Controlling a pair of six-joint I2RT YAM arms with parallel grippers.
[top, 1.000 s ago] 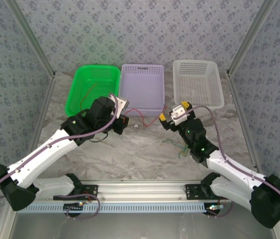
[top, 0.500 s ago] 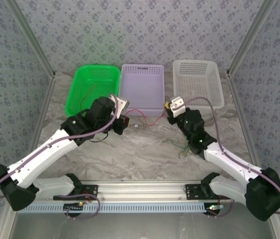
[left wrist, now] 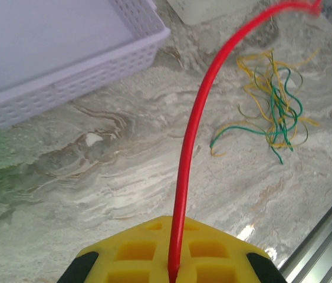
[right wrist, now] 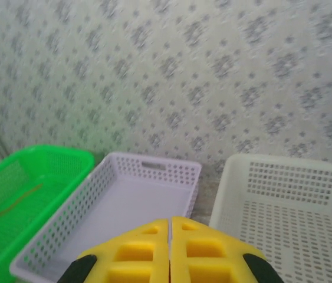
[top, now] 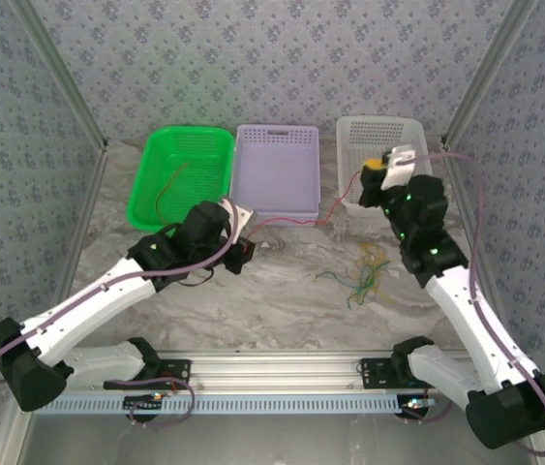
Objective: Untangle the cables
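Note:
A red cable (top: 296,221) stretches between my two grippers. My left gripper (top: 246,238) is shut on one end in front of the purple basket. In the left wrist view the red cable (left wrist: 192,130) rises from between the yellow pads (left wrist: 130,250) toward the upper right. My right gripper (top: 369,172) is raised by the white basket's near left corner, shut where the cable's other end meets it. In the right wrist view its gripper (right wrist: 170,236) has pads pressed together and the cable is hidden. A tangle of yellow and green cables (top: 364,271) (left wrist: 275,106) lies on the table.
Three baskets line the back: green (top: 156,160) with a red-orange cable (top: 168,186) inside, purple (top: 277,136) and white (top: 417,189). They also appear as green basket (right wrist: 65,156), purple basket (right wrist: 154,168) and white basket (right wrist: 283,165). A metal rail (top: 272,363) borders the near edge.
My right gripper has shut and swung up and back to the right, toward the white basket, drawing the red cable off the table. The left arm has shifted slightly.

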